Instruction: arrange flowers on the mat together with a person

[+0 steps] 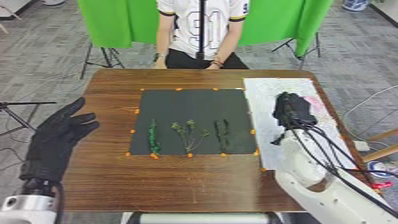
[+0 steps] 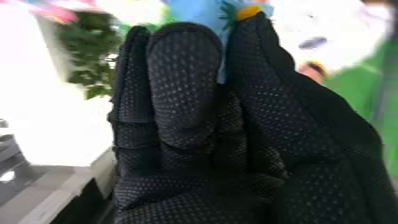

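Note:
In the head view my left hand (image 1: pixel 60 132) is open over the table's left edge. My right hand (image 1: pixel 291 107) is above the white sheet (image 1: pixel 274 90) on the right, fingers pointing away. In the right wrist view my right hand (image 2: pixel 187 95) has bent fingers with the thumb close beside them; I see nothing clearly gripped. A leafy green sprig (image 2: pixel 84 55) lies beyond the fingers, by blurred coloured shapes. On the dark mat (image 1: pixel 191 107) three green stems lie side by side: a narrow one (image 1: pixel 154 137), a branching one (image 1: pixel 189 135) and a darker one (image 1: pixel 221 135).
Orange markers (image 1: pixel 155 156) line the mat's edges. A person sits at the far side of the brown table (image 1: pixel 191 185), hands at its edge and off the mat. Behind stand a green backdrop (image 1: pixel 107 25) and stands. Cables run along my right forearm.

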